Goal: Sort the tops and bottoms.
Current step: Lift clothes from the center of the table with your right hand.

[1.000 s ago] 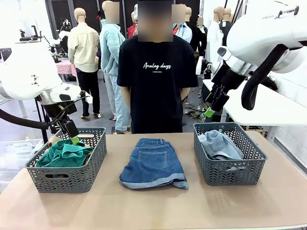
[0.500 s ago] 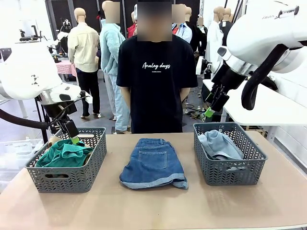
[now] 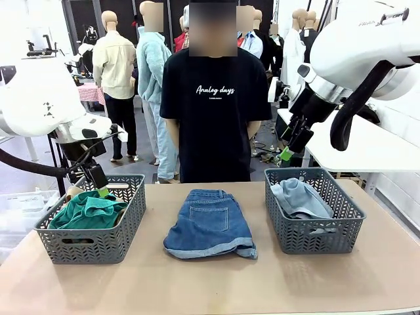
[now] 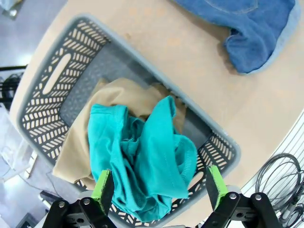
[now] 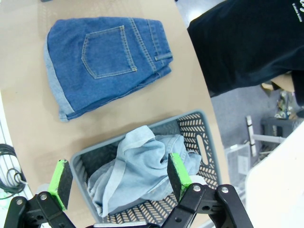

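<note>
Dark blue cuffed denim shorts [image 3: 209, 224] [image 5: 102, 61] lie folded at the table's middle, a corner of them also in the left wrist view [image 4: 247, 28]. A teal top [image 3: 85, 211] [image 4: 142, 156] is bunched over a tan top [image 4: 118, 99] inside the left grey basket [image 3: 98, 244] [image 4: 52, 80]. A pale grey-blue denim piece [image 3: 300, 197] [image 5: 137, 166] lies in the right grey basket [image 3: 315, 236] [image 5: 194, 128]. My left gripper [image 3: 100, 186] [image 4: 160, 187] hangs open above the teal top in the left basket. Raised behind the right basket, my right gripper [image 3: 286, 153] [image 5: 118, 180] is open and holds nothing.
A person in a black printed T-shirt [image 3: 213, 111] [image 5: 251, 42] stands at the far edge, arms down. Bare tan table [image 3: 210, 282] stretches in front of both baskets and the shorts. Cables [image 4: 280, 180] hang off the table edge in the left wrist view.
</note>
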{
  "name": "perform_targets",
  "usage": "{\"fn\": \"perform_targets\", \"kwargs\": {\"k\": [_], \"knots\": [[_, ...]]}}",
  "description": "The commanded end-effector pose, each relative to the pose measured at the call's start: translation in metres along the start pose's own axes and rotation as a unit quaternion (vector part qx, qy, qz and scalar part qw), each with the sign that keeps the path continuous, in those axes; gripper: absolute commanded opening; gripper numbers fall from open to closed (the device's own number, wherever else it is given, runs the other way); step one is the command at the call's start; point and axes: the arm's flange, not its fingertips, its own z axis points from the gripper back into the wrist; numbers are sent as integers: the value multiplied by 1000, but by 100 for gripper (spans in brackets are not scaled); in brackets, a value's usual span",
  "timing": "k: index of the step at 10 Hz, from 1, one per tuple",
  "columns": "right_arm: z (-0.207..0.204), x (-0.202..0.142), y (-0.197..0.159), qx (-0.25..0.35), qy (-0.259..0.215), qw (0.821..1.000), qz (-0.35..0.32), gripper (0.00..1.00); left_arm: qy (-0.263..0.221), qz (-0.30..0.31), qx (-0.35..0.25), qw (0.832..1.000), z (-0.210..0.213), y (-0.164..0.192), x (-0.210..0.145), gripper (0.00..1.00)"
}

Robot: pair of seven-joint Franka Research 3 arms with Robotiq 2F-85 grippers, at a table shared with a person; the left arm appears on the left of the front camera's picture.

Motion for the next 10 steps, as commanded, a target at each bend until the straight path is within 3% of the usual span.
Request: {"fn": "perform_targets", "kwargs": {"k": [1, 3, 6, 10], "knots": [[-1, -1, 1, 3, -2, 1000, -5, 100, 0, -78, 5, 997, 14, -44, 6, 100], [-1, -1, 1, 3, -2, 1000, -5, 100, 16, -167, 14, 986, 35, -93, 10, 100], [-1, -1, 1, 3, -2, 1000, -5, 100, -57, -238, -9, 969, 80, -130, -6, 100], [-1, -1, 1, 3, -2, 1000, -5, 100, -115, -208, -18, 971, 108, -118, -34, 100]]}}
